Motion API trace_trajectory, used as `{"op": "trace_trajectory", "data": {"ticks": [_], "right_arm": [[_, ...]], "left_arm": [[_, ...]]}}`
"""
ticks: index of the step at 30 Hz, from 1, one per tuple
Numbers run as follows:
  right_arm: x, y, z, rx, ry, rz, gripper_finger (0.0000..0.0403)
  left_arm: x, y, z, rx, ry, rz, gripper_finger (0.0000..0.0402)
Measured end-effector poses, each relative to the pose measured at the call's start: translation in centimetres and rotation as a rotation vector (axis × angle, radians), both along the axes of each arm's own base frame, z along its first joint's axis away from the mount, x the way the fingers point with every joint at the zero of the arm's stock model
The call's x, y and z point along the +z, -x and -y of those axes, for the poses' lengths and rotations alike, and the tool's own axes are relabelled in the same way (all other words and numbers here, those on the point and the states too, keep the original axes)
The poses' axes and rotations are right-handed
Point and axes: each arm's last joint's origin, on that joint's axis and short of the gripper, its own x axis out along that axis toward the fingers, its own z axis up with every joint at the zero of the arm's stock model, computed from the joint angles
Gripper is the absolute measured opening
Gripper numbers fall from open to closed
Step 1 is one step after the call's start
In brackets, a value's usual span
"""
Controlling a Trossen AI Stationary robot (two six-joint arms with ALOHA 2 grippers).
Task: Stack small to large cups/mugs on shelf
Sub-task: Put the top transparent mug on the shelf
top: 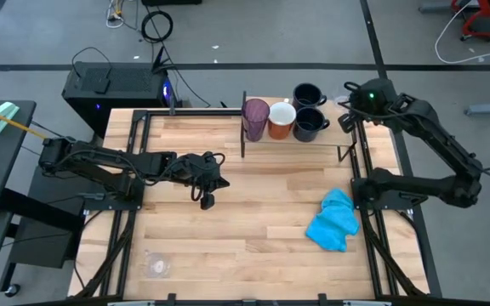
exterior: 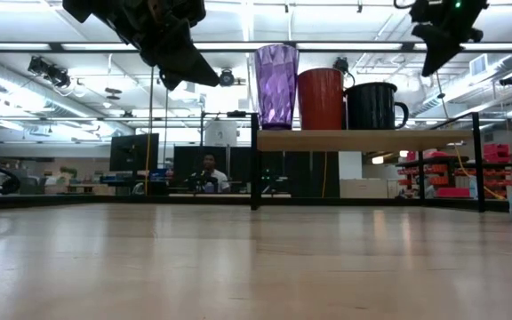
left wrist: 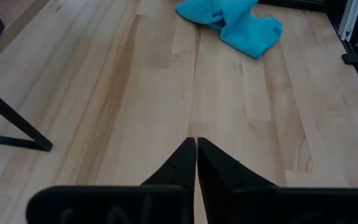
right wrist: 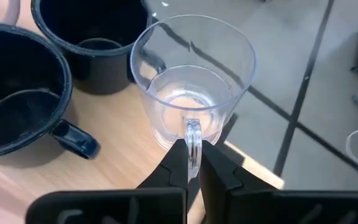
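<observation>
On the shelf (top: 313, 143) at the table's far side stand the purple tumbler (top: 255, 118), the orange mug (top: 281, 119) and two navy mugs (top: 310, 93) (top: 310, 126). My right gripper (top: 347, 119) is at the shelf's right end, above the board, shut on a small clear cup (right wrist: 191, 81) beside the navy mugs (right wrist: 17, 106). My left gripper (top: 207, 200) hangs shut and empty over the table's middle left (left wrist: 196, 155). Another clear cup (top: 158, 265) lies on the tabletop near the front left. My right gripper pinches the clear cup's small handle (right wrist: 193, 138) between its two fingers. The fingers slant down at it from the table's right side. The cup sits nearly upright, mouth up, beyond the fingertips. In the low view the gripper (exterior: 434, 53) stands well above the shelf board (exterior: 363, 140).
A bright blue cloth (top: 334, 219) lies crumpled on the tabletop at the right, in front of the shelf. Thin black uprights (exterior: 254, 160) carry the shelf. A black box (top: 117, 89) stands behind the table's far left corner. A person sits in the room beyond.
</observation>
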Motion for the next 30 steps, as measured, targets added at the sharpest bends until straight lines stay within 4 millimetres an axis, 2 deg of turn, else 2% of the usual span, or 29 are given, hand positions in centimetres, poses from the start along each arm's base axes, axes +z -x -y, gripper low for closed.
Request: {"op": "trace_trajectory", "data": {"ticks": [10, 17, 27, 30], "right_arm": [[-2.9, 0.2, 1.5, -0.037, -0.1, 0.045, 0.0021], [-2.9, 0.1, 1.7, -0.061, -0.095, 0.091, 0.0021], [-2.9, 0.1, 1.8, -0.086, -0.102, 0.127, 0.0021], [-3.5, 0.0, 1.8, -0.103, -0.128, 0.14, 0.0021]], "left_arm": [[0.0, 0.0, 0.0, 0.013, 0.019, 0.001, 0.0025], [0.0, 0.0, 0.0, 0.016, 0.024, -0.001, 0.0019], [0.0, 0.0, 0.0, 0.021, 0.032, -0.002, 0.0029], [0.0, 0.0, 0.0, 0.027, 0.042, -0.002, 0.0026]]}}
